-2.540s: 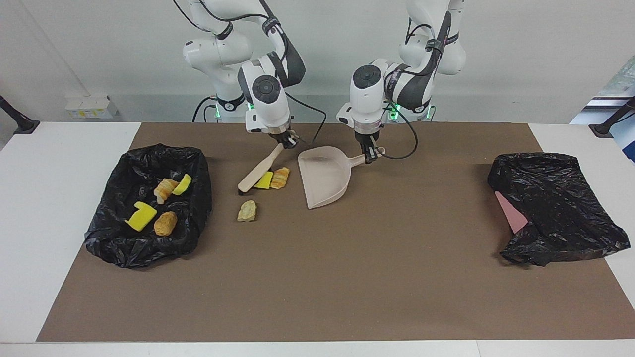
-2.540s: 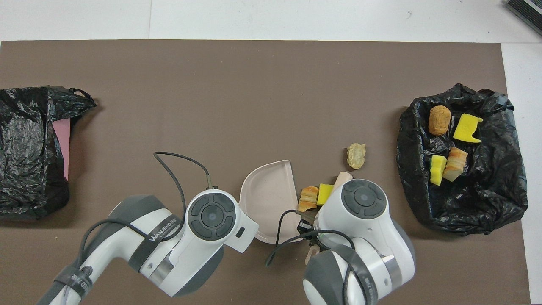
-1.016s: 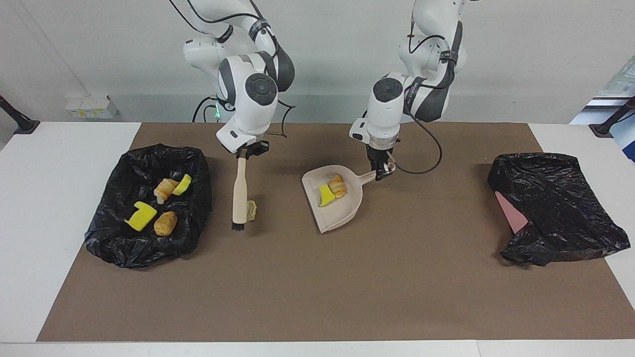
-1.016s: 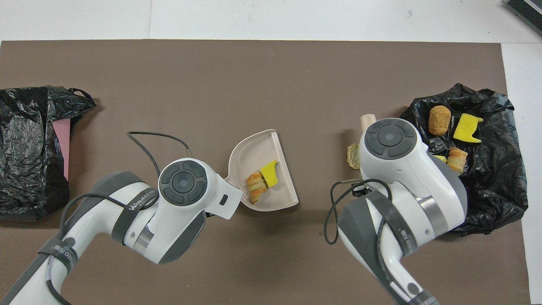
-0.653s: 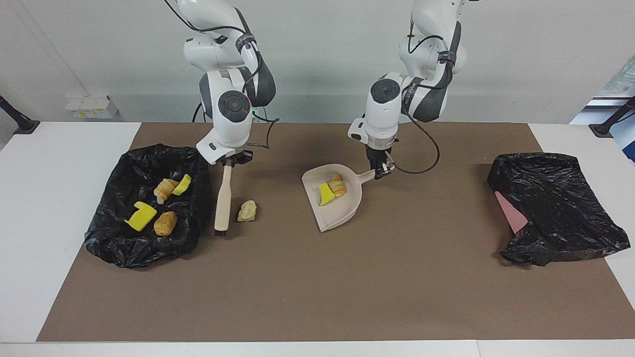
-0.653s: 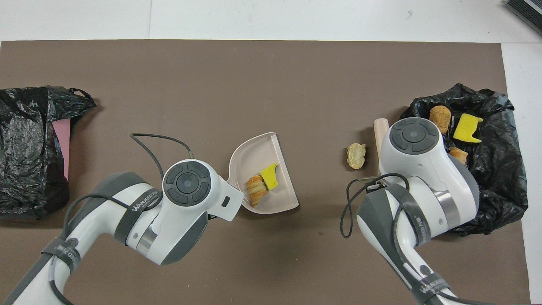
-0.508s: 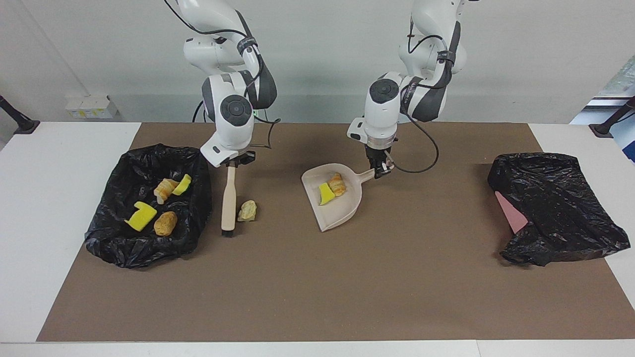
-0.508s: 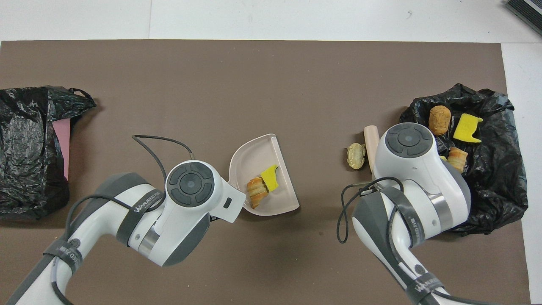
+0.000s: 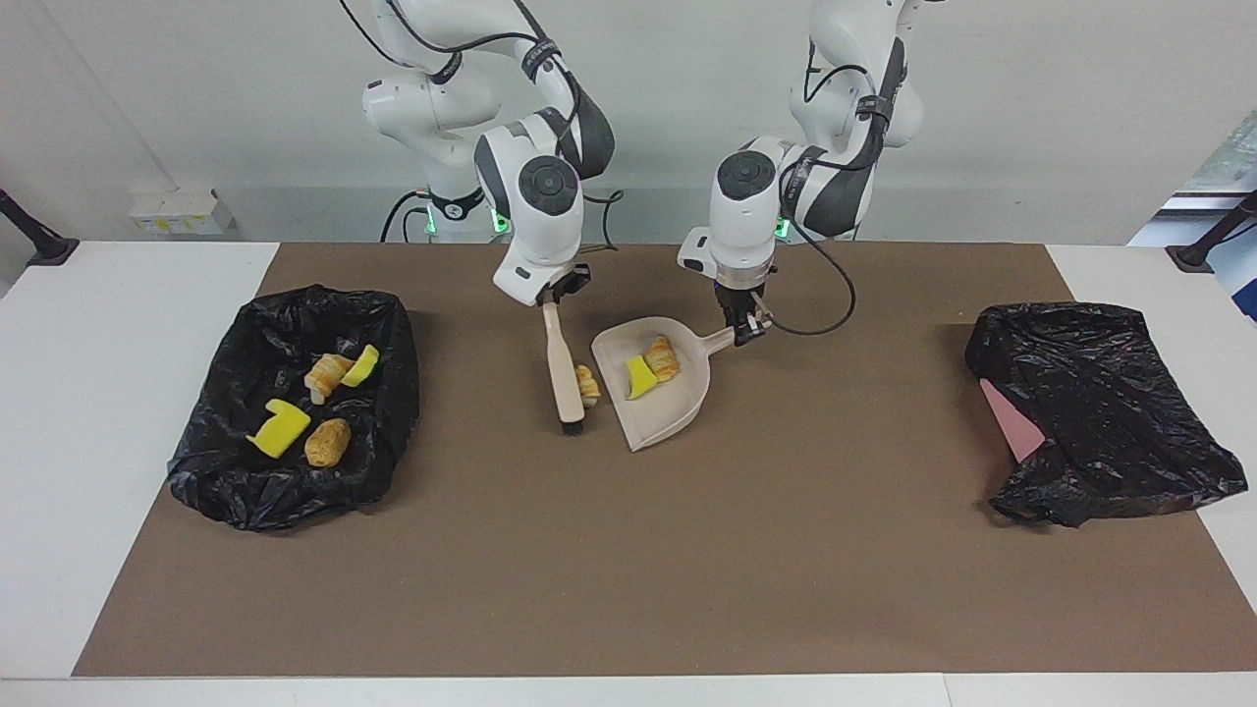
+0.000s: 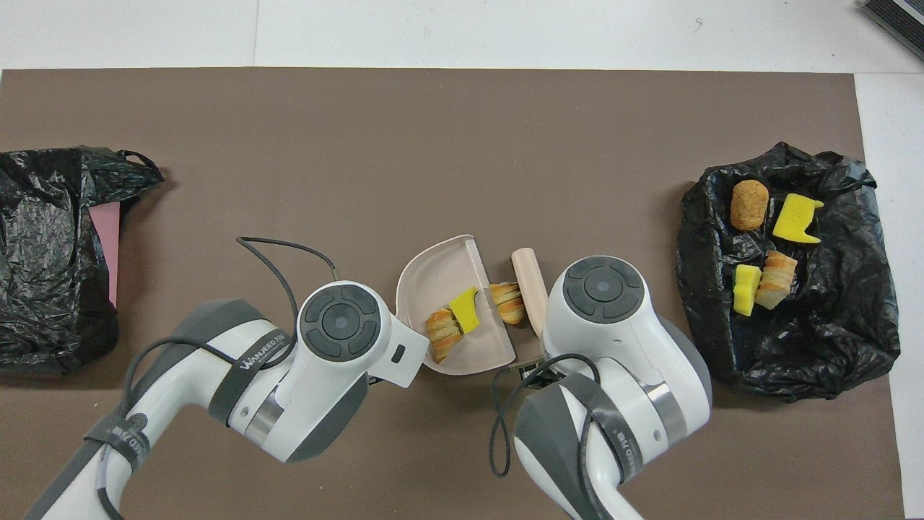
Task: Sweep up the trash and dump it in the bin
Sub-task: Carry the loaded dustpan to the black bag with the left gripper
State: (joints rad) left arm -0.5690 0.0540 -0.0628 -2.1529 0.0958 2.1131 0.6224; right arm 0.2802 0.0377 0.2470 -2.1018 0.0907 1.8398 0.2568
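Observation:
My right gripper (image 9: 556, 294) is shut on the handle of a beige brush (image 9: 565, 365), whose bristles rest on the mat. A small brownish scrap of trash (image 9: 587, 385) (image 10: 509, 302) lies pressed between the brush (image 10: 530, 289) and the open lip of the beige dustpan (image 9: 668, 412) (image 10: 440, 271). The pan holds a yellow sponge bit (image 9: 640, 377) (image 10: 462, 308) and a bread-like piece (image 9: 663, 358) (image 10: 442, 336). My left gripper (image 9: 743, 329) is shut on the pan's handle. The bin (image 9: 211, 481) (image 10: 830, 361), lined with a black bag, holds several scraps at the right arm's end.
A second crumpled black bag (image 9: 1100, 412) (image 10: 50, 253) with a pink sheet (image 9: 1011, 422) (image 10: 108, 245) showing lies at the left arm's end. A brown mat (image 9: 628, 570) covers the table. In the overhead view both arms hide their own grippers.
My right arm has swept the brush and the loose scrap from beside the bin across to the dustpan's lip. The dustpan has shifted slightly toward the brush.

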